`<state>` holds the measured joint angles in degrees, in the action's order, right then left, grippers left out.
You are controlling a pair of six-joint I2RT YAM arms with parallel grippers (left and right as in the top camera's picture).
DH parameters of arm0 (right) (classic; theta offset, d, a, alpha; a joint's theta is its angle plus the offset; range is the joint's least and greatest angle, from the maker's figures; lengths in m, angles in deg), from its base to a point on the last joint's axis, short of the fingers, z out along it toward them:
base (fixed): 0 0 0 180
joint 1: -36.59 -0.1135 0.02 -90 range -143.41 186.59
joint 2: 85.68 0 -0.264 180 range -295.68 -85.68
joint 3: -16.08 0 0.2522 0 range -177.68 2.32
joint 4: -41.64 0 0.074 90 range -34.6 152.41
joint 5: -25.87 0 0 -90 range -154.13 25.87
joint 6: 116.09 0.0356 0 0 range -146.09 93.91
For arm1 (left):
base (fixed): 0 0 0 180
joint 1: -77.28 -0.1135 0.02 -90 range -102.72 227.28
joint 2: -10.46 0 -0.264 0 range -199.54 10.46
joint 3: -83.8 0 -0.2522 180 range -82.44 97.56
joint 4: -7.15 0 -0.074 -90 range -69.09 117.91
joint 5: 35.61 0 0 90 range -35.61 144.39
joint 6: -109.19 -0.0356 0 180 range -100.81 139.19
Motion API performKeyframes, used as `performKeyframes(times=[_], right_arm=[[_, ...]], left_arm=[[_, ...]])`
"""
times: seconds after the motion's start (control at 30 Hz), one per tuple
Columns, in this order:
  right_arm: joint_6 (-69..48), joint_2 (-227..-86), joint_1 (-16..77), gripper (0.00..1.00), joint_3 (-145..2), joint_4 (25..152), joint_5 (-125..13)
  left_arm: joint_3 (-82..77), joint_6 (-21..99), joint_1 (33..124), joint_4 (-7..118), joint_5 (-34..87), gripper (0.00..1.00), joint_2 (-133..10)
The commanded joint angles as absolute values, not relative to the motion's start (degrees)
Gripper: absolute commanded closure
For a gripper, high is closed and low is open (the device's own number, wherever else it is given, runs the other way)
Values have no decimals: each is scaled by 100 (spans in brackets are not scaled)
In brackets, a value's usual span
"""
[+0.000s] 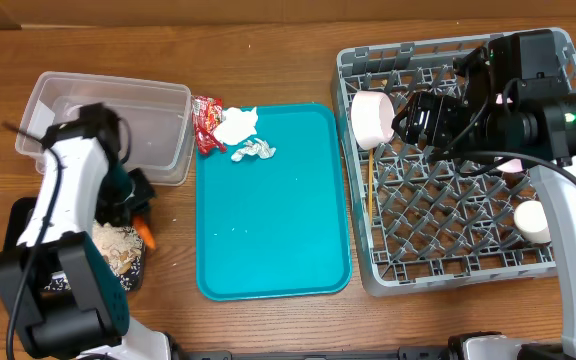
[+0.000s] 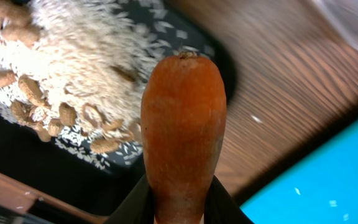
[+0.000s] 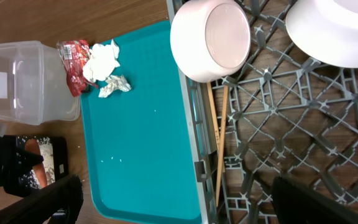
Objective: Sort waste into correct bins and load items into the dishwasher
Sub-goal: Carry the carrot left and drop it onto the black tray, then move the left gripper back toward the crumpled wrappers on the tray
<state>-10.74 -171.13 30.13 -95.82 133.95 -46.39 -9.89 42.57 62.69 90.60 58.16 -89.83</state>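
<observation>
Nearest, at the near left corner of the tabletop, sits the shallow black tray (image 1: pixel 20 228). It holds beige-white food scraps (image 2: pixel 73 62). The left gripper (image 2: pixel 179 208) is clamped on the orange carrot piece (image 2: pixel 182 118), held at the tray's right edge.

A flat teal serving tray (image 1: pixel 273 220) lies in the middle of the tabletop. Its far left corner carries two pieces of crumpled white paper (image 1: pixel 236 126). The red snack wrapper (image 1: pixel 206 122) overlaps the tray's left edge there.

The grey dish rack (image 1: pixel 438 225) fills the right side. It holds a small white cup (image 1: pixel 531 222) near its right edge and wooden chopsticks (image 1: pixel 370 195) along its left edge. A white bowl (image 1: pixel 371 120) lies on its side at the rack's far left corner. The right gripper (image 3: pixel 176 186) hangs over the rack just beside the bowl, fingers wide apart and holding nothing.

Farthest left stands the clear tub (image 1: pixel 173 95), with the wrapper just beside its right wall.

Only the left wrist view shows the scraps as rice grains and peanut-like pieces. Only the right wrist view shows a large white dish (image 3: pixel 334 31) in the rack; overhead, the right arm covers most of it. The cup shows only from overhead.
</observation>
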Motion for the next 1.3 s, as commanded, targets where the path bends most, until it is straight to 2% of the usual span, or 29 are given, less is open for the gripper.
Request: performKeyframes(times=[0.0, 0.2, 0.37, 0.4, 0.43, 0.47, 0.5, 0.73, 0.9, 1.03, 1.17, 1.27], right_arm=[[-1115, -17067, 2989, 0, -9633, 13384, -4648], [-1115, -17067, 2989, 0, -9633, 13377, -4648], [-1113, -17067, 2989, 0, -9633, 13307, -4646], [-1113, -17067, 2989, 0, -9633, 13310, -4646], [-1115, -17067, 2989, 0, -9633, 13312, -4646], [-1113, -17067, 2989, 0, -9633, 13312, -4648], [-1113, -17067, 2989, 0, -9633, 13312, -4648], [-1117, -17067, 2989, 0, -9633, 13382, -4650], [-1115, -17067, 2989, 0, -9633, 13375, -4738], [-1113, -17067, 2989, 0, -9633, 13251, -4753], [-1065, -17067, 2989, 0, -9633, 13176, -4744], [-1065, -17067, 2989, 0, -9633, 13183, -4733]], left_arm=[[-1310, 4572, 5817, 8846, 5689, 96, -8878], [-1710, 4714, 5170, 8378, 5624, 96, -8878], [-1500, 4703, 5013, 8601, 5589, 96, -8874], [-1393, 4705, 5013, 8708, 5589, 92, -8872], [-1264, 4690, 5015, 8800, 5589, 62, -8872], [-1131, 4668, 5015, 8879, 5589, 7, -8872], [-967, 4642, 5015, 8982, 5587, 0, -8872], [110, 4604, 5028, 9528, 5526, 0, -8870], [747, 4543, 5240, 9902, 4229, 0, -8808], [841, 3389, 6040, 9445, 3200, 0, -8592], [841, 2358, 7251, 8842, 3180, 0, -8544], [836, 2277, 8140, 8197, 3270, 0, -8631]])
